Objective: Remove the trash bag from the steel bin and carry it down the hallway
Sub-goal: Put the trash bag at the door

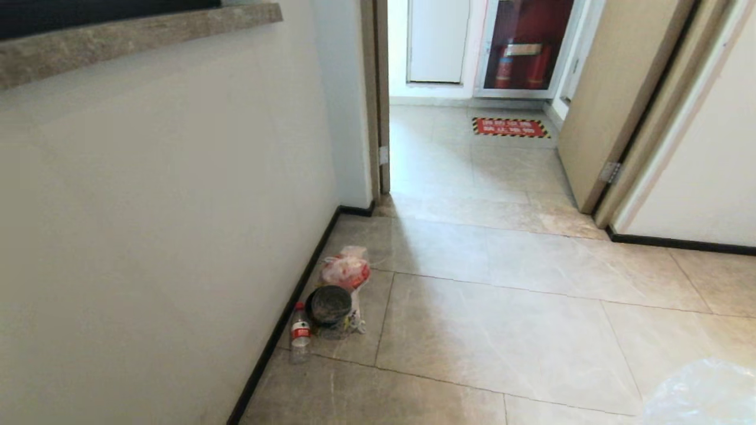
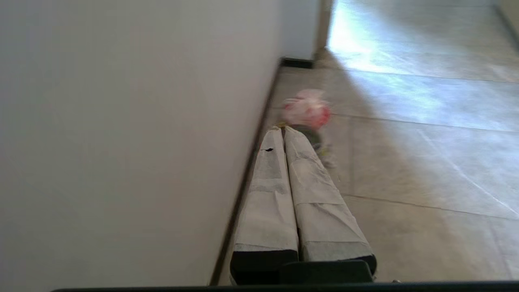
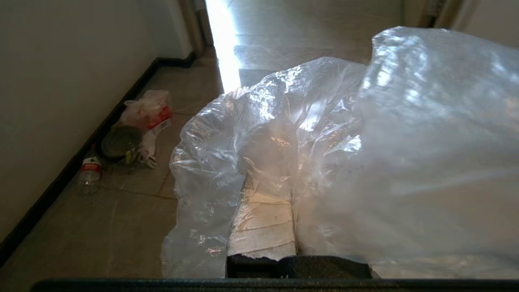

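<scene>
Trash bag is held clamped in the right gripper; left gripper is closed, empty. Grip is best kept firm, bag carried clear of floor litter on the left.

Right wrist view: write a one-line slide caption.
Right pincer shut on the clear trash bag, carried over the tiled hallway past a bottle and rubbish by the wall.
</scene>
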You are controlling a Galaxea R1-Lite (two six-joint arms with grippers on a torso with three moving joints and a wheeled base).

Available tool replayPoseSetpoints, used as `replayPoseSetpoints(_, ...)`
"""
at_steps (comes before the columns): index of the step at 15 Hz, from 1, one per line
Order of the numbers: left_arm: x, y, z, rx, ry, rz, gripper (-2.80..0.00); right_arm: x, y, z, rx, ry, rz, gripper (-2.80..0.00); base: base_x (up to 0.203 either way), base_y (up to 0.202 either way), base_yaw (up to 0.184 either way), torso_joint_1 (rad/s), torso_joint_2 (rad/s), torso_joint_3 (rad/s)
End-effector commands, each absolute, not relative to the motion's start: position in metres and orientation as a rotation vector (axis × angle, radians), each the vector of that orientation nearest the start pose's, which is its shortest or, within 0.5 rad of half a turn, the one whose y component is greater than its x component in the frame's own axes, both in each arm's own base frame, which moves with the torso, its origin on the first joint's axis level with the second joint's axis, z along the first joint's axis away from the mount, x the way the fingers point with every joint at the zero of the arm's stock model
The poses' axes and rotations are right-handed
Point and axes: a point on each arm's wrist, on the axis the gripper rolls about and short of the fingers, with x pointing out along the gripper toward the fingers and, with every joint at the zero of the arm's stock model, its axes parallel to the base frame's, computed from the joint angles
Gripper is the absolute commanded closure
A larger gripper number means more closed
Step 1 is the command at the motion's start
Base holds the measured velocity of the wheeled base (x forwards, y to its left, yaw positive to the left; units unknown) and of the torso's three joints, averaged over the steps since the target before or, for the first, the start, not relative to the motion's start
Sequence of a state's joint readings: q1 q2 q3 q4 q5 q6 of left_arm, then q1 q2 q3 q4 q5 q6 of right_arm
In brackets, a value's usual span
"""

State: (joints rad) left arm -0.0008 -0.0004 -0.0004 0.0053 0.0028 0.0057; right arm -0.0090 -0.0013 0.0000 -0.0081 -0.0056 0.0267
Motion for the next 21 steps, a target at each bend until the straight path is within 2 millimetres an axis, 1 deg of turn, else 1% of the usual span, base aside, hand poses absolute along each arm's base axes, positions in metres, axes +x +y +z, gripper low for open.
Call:
replayPoseSetpoints(1,-0.0229,0.0001,0.0750,0.005,0.003,0.003,0.00,-0.0227,0.0000,0.0754,0.035,-0.006,-0.014,0.00,0.002,-0.001,0.178,-0.002,0.00,0.002)
replayPoseSetpoints(5,-0.0229,0.0001,0.0750,0.006,0.003,0.003,0.00,-0.0227,0.0000,0.0754,0.028,-0.006,-0.012,0.00,0.001,-0.009,0.207,0.001,0.00,0.000)
replayPoseSetpoints(7,-0.0229,0.0001,0.0750,0.006,0.003,0.003,0.00,-0.0227,0.0001,0.0753,0.028,-0.005,-0.012,0.00,0.000,-0.005,0.122,0.002,0.00,0.000)
replayPoseSetpoints(19,-0.0228,0.0001,0.0750,0.006,0.005,0.003,0.00,-0.0226,0.0000,0.0754,0.026,-0.005,-0.013,0.00,0.000,0.000,0.000,0.000,0.00,0.000)
replayPoseSetpoints(21,-0.0228,0.0001,0.0750,0.006,0.005,0.003,0.00,-0.0226,0.0001,0.0754,0.026,-0.005,-0.012,0.00,0.004,0.008,-0.100,0.000,0.01,0.006)
